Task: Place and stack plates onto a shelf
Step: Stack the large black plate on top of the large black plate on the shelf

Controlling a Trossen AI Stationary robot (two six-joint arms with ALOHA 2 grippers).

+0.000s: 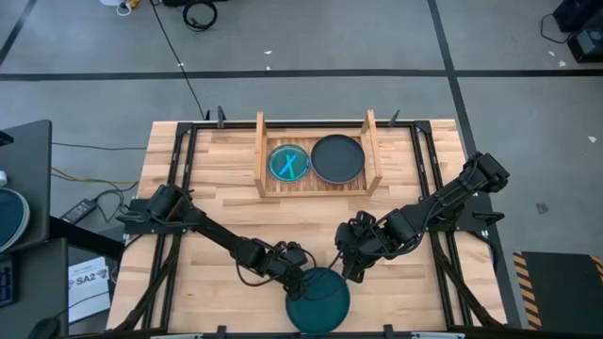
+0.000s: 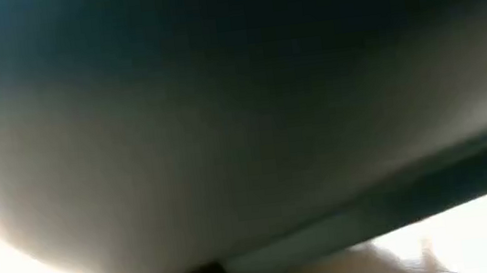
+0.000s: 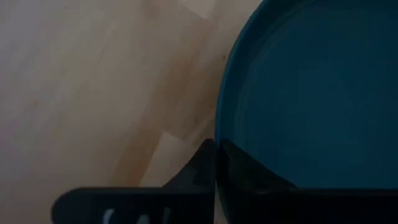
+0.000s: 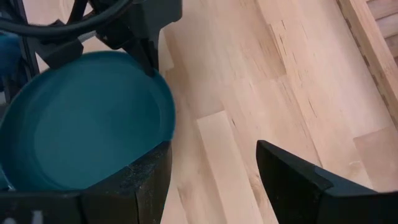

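A dark green-teal plate (image 1: 320, 303) sits at the table's near edge, and its underside (image 2: 222, 111) fills the low view. My left gripper (image 1: 298, 279) is at the plate's far-left rim, shut on it. My right gripper (image 1: 350, 271) is open just right of the plate's far rim. One right finger (image 4: 146, 180) stands against the plate's edge (image 4: 168, 118); whether it touches cannot be told. The wooden shelf (image 1: 261, 151) stands at the far middle. A small translucent cyan plate (image 1: 289, 164) and a dark plate (image 1: 337, 157) lie flat on its slats. My left gripper (image 3: 217, 174) pinches the green-teal plate's rim (image 3: 219, 134), one finger (image 3: 196, 168) outside the rim and the other (image 3: 255, 183) over the plate's inner face. It comes from the table's left-far side, slanting down. The low view suggests the plate is tilted off the tabletop.
Bare butcher-block tabletop (image 4: 249, 81) lies between the plate and the shelf. Black frame rails (image 1: 179, 160) run along the table's left and right sides. The shelf's two upright side boards (image 1: 371, 151) flank the plates on it.
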